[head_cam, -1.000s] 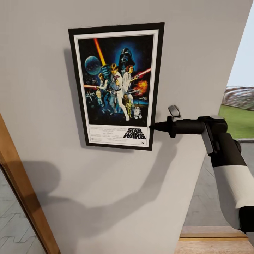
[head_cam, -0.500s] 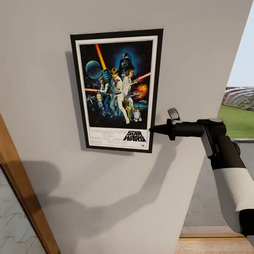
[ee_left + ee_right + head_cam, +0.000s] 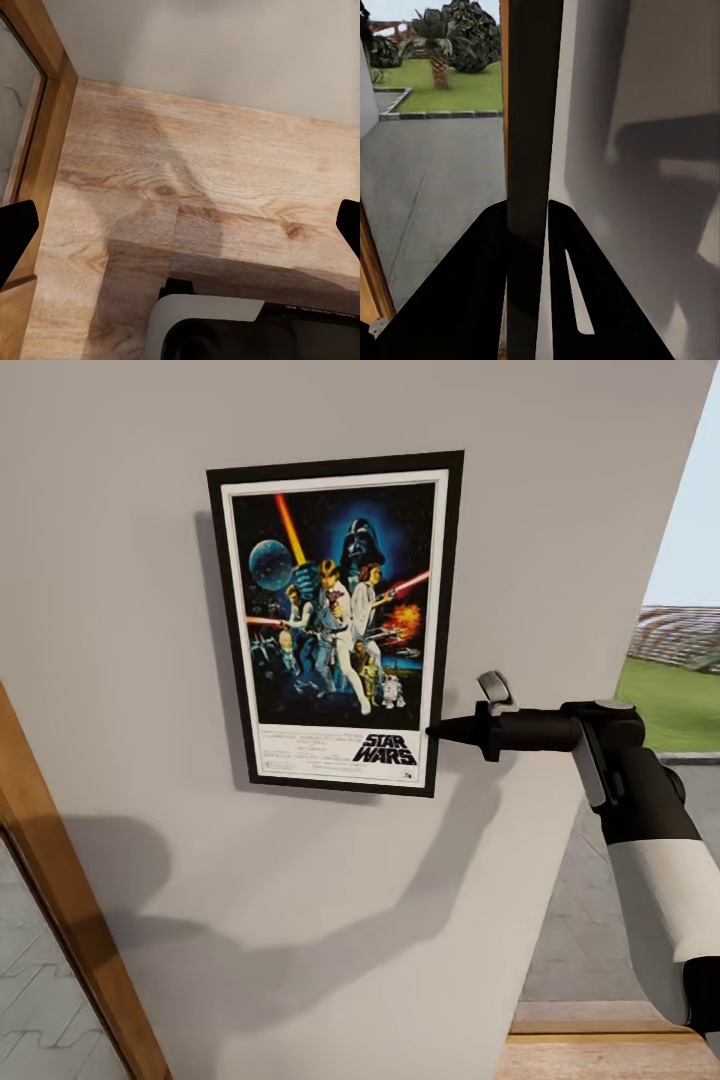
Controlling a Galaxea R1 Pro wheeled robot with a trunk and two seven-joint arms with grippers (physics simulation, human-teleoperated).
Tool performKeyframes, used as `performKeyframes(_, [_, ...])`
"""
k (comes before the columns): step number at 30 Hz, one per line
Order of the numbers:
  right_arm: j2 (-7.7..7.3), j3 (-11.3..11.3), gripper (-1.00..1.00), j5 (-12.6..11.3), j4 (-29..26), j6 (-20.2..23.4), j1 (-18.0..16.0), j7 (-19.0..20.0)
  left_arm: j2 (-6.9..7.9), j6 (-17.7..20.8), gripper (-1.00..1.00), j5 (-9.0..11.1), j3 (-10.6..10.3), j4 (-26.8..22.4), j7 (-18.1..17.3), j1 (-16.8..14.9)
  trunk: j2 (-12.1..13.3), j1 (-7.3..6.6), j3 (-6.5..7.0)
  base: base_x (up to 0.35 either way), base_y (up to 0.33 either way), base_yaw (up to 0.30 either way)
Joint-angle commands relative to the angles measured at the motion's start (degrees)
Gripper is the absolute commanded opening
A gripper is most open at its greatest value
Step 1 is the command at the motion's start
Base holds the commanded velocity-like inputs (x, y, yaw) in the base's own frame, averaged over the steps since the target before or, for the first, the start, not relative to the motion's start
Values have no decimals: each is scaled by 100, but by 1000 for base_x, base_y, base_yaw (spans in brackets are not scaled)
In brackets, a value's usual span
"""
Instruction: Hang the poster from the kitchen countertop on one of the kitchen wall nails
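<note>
I have the black right gripper (image 3: 440, 729) pinched on the lower right edge of the black-framed Star Wars poster (image 3: 338, 622), pressing it flat to the grey wall (image 3: 560, 510) so it can catch a nail. My left fingers (image 3: 15, 238) hang spread over the wooden floor (image 3: 217, 187).

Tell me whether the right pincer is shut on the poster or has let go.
Shut on it. In the right wrist view the right pincer has both fingers clamped against the poster frame's edge, held against the wall.
</note>
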Motion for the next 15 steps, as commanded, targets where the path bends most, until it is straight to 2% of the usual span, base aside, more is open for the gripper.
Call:
performKeyframes(1, [-7,12,-100,-37,3,76,-1,12,-3,-2,100,3,28,-4,-43,2,-3,2,-1,0,0,0])
performKeyframes(15, [-16,12,-100,-107,2,76,2,12,-3,-2,100,3,28,-4,-44,2,-3,2,-1,0,47,0])
